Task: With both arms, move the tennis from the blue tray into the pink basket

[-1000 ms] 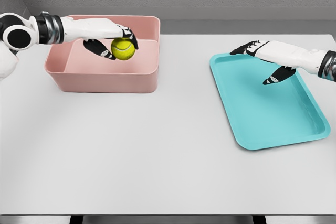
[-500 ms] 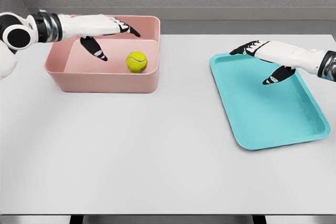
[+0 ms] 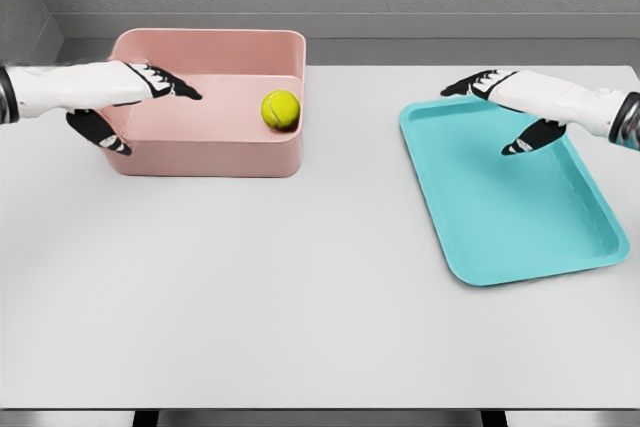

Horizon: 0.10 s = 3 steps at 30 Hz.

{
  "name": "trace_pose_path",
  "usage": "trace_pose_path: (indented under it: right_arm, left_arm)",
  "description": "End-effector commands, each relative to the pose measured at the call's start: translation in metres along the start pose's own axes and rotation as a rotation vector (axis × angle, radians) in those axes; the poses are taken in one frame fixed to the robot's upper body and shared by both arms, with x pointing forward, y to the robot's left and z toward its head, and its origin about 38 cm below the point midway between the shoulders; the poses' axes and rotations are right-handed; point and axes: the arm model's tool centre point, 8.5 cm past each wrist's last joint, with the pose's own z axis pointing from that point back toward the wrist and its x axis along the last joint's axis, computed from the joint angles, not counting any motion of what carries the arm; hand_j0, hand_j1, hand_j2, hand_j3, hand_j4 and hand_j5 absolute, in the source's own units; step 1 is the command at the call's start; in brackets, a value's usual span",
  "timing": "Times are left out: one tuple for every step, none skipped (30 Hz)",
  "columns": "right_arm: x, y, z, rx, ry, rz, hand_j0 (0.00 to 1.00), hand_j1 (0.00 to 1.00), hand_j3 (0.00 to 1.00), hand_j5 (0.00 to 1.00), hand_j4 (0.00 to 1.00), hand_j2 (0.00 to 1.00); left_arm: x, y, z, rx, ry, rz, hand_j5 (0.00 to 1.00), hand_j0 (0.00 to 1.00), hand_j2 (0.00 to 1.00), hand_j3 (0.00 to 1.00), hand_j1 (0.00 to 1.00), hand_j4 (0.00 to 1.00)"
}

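The yellow-green tennis ball [image 3: 281, 109] lies inside the pink basket [image 3: 205, 152], against its right wall. My left hand [image 3: 140, 107] hovers at the basket's left end, fingers spread and holding nothing, well apart from the ball. The blue tray [image 3: 520, 217] lies on the right side of the table with nothing in it. Above the tray's far left corner my right hand [image 3: 505, 112] hangs open, fingers stretched and thumb pointing down.
The white table [image 3: 300, 287] carries only the basket at the back left and the tray at the right. A grey wall runs behind the table's far edge.
The left hand let go of the ball and drew back to the left, out over the basket's left end. The ball dropped and rolled to the basket's right wall. The right hand barely moved.
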Motion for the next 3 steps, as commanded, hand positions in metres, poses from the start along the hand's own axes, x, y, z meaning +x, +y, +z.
trace_pose_path:
  right_arm:
    - [-0.0012, -0.0030, 0.0017, -0.013, 0.004, -0.005, 1.00, 1.00, 1.00, 1.00, 1.00, 1.00]
    - [-0.0023, -0.0060, 0.0039, -0.025, 0.008, -0.006, 1.00, 1.00, 1.00, 1.00, 1.00, 1.00]
    - [-0.0037, -0.0070, 0.0055, -0.029, 0.013, -0.006, 1.00, 1.00, 1.00, 1.00, 1.00, 1.00]
  left_arm:
    - [-0.0068, 0.0265, 0.0317, 0.130, 0.047, -0.019, 1.00, 1.00, 1.00, 1.00, 1.00, 1.00]
    - [-0.0089, 0.0278, 0.0363, 0.149, 0.058, -0.020, 1.00, 1.00, 1.00, 1.00, 1.00, 1.00]
    - [-0.0087, 0.0265, 0.0360, 0.146, 0.057, -0.019, 1.00, 1.00, 1.00, 1.00, 1.00, 1.00]
